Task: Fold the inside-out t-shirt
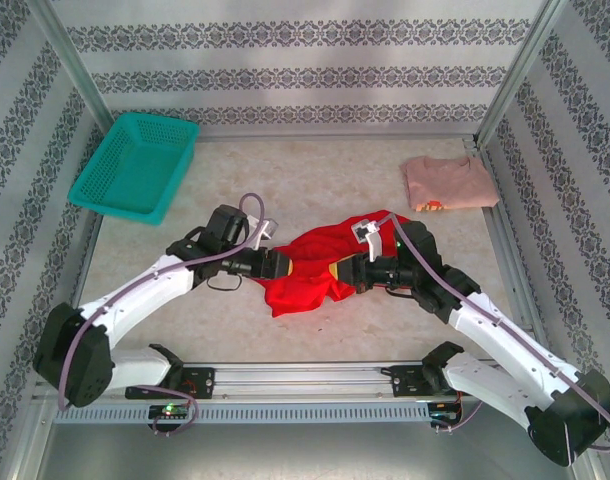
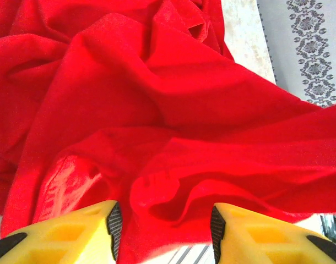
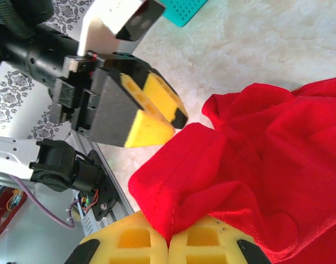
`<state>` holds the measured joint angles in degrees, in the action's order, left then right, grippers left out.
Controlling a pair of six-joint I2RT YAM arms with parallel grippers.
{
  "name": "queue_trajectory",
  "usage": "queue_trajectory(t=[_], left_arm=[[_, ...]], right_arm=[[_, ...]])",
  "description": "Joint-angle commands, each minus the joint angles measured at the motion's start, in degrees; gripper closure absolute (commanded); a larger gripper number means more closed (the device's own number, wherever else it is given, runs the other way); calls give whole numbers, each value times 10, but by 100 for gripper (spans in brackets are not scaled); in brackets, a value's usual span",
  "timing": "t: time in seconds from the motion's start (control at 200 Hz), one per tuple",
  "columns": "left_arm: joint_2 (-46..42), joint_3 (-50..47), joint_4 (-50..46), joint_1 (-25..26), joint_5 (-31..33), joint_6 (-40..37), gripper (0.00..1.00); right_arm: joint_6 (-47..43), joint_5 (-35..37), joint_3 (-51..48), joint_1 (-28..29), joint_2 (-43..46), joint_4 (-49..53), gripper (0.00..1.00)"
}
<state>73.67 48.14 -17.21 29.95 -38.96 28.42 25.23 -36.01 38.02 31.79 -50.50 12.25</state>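
Centrally, right jaws clench the red t-shirt [image 1: 305, 290], left jaws parted; teal basket [image 1: 135, 162], pink shirt [image 1: 448, 183] far off.

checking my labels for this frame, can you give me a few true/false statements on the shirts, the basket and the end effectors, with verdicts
1. The right end effector is shut on an edge of the red t-shirt. True.
2. The left end effector is clamped tight on the red t-shirt. False: its fingers stand apart, not closed on the cloth.
3. The pink shirt lies inside the teal basket. False: it lies on the table at the far right, and the basket sits at the far left.
4. The red t-shirt is bunched up between the two end effectors, not spread flat. True.
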Motion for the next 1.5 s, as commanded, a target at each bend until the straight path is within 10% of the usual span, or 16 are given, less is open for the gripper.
queue_trajectory(t=[0.0, 0.215, 0.565, 0.994, 1.314, 1.494], left_arm=[[22, -1, 73, 5, -32, 15, 52], [55, 5, 112, 5, -71, 27, 60], [20, 12, 85, 5, -66, 10, 100], [-136, 45, -54, 0, 128, 8, 100], [-176, 35, -41, -19, 57, 82, 100], [-182, 45, -161, -24, 149, 9, 100]], right_arm=[[-13, -3, -7, 7, 11, -7, 100], [-16, 2, -8, 7, 13, -4, 100], [-20, 11, -6, 6, 13, 2, 100], [43, 14, 5, -48, 60, 8, 100], [5, 79, 4, -38, 39, 72, 100], [34, 59, 3, -52, 40, 55, 99]])
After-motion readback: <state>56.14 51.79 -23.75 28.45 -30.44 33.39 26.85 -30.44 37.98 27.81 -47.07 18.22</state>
